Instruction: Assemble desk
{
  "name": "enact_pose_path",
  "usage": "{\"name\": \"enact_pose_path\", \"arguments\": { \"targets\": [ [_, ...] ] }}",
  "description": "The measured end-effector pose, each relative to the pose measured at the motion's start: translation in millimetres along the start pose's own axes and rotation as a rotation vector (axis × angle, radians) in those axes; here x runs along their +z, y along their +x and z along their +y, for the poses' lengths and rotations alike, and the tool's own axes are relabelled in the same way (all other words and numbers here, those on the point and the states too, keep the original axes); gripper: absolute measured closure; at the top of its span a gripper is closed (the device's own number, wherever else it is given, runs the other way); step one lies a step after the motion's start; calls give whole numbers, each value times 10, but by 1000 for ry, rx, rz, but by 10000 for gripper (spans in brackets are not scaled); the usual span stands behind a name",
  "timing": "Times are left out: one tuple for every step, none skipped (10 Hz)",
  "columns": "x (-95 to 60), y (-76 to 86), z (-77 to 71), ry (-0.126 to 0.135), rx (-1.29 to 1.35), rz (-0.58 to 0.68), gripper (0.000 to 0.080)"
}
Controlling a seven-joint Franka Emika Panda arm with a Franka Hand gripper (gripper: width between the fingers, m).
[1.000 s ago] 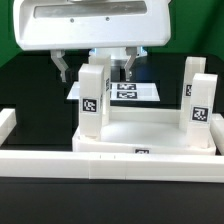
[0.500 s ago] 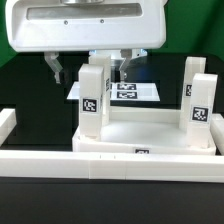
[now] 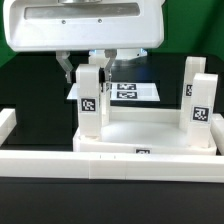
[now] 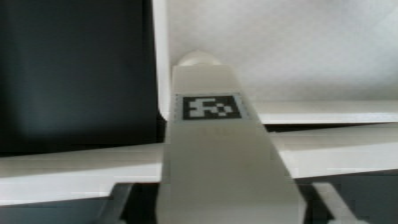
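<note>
The white desk tabletop (image 3: 150, 132) lies with its rim up, and four square tagged legs stand upright in it. My gripper (image 3: 87, 71) hangs over the front leg (image 3: 92, 100) on the exterior view's left. Its fingers (image 3: 68, 70) sit against both sides of the leg's top, shut on it. In the wrist view that leg (image 4: 215, 120) runs up the middle between the jaws of my gripper (image 4: 222, 205), its tag facing the camera, with the tabletop (image 4: 285, 60) behind it. Two other legs stand free on the exterior view's right.
A long white border rail (image 3: 60, 160) runs across the front, with a raised end (image 3: 6, 122) at the exterior view's left. The marker board (image 3: 135, 92) lies flat behind the tabletop on the black table.
The fingers stood wide apart either side of the front left leg before. They have now closed inward onto its top. The legs and tabletop have barely moved.
</note>
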State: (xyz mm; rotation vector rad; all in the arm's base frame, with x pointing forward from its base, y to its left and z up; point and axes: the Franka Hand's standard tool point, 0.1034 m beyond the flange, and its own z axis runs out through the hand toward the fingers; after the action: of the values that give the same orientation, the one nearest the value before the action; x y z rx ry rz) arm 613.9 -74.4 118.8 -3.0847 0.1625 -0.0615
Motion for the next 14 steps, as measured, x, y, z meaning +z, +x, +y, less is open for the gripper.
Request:
{"name": "enact_pose_path", "arguments": {
  "targets": [
    [0, 0, 0, 0, 6, 0, 511],
    [0, 0, 1, 0, 24, 0, 511],
    [0, 0, 1, 0, 23, 0, 511],
    [0, 1, -2, 2, 55, 0, 511],
    [0, 1, -3, 3, 152, 0, 511],
    [0, 1, -4, 3, 215, 0, 511],
    [0, 1, -2, 3, 258, 0, 509],
    [4, -2, 5, 13, 409, 2, 509],
    [4, -2, 12, 14, 518, 3, 509],
    [7, 2, -14, 14, 633, 6, 509],
    [10, 1, -44, 15, 739, 5, 509],
    [17, 3, -49, 29, 846, 7, 509],
    [19, 4, -53, 31, 932, 8, 509],
    [21, 3, -58, 31, 1055, 6, 509]
  ]
}}
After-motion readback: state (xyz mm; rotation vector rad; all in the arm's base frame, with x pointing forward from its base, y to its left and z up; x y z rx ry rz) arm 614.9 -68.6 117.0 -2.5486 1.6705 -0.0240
